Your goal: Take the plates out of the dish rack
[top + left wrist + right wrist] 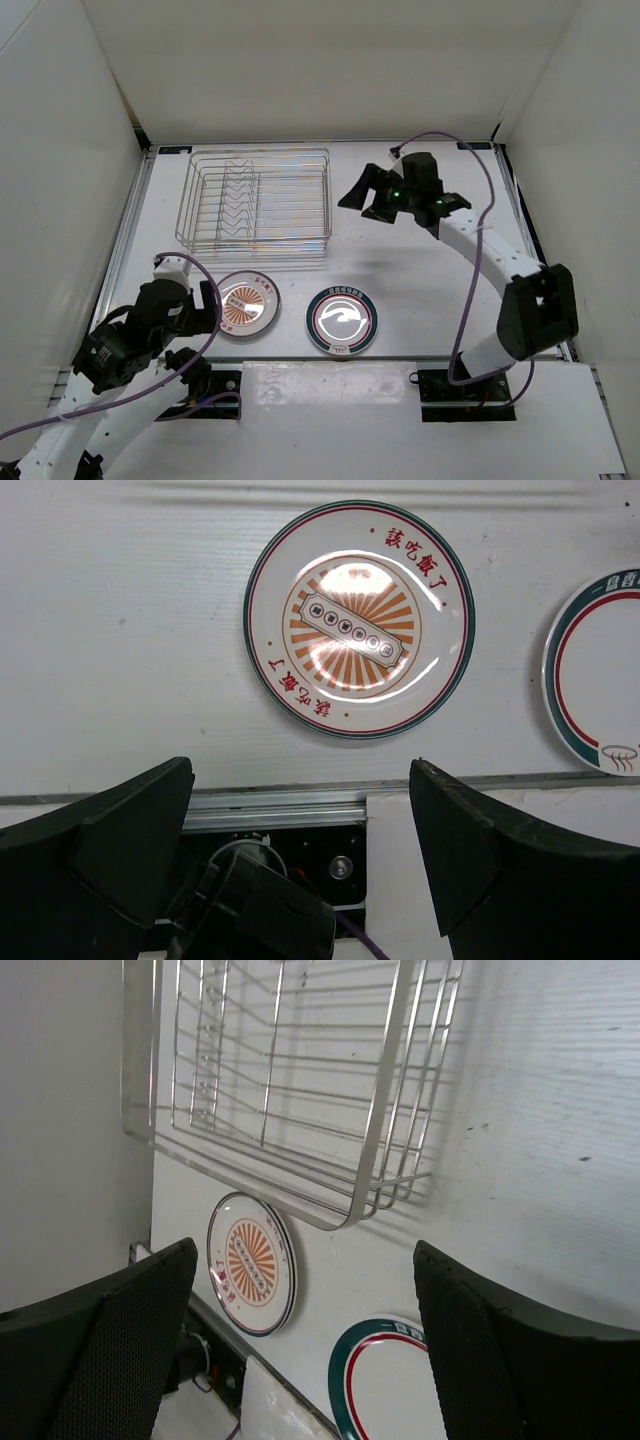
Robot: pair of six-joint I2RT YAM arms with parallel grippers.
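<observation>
On the table just before the dish rack (255, 200), your sunburst plate (247, 304) and teal plate (341, 320) lie flat, side by side. Its tines look bare, so unloading seems done. Left gripper (300, 768) and right gripper (305, 1248) both gape wide, holding nothing.

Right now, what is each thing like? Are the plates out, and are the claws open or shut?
dish rack: empty, no plates in it.
orange sunburst plate: lying flat on the table, face up.
teal plate: flat on the table, face up.
left gripper: open, holding nothing.
right gripper: open, holding nothing.
</observation>
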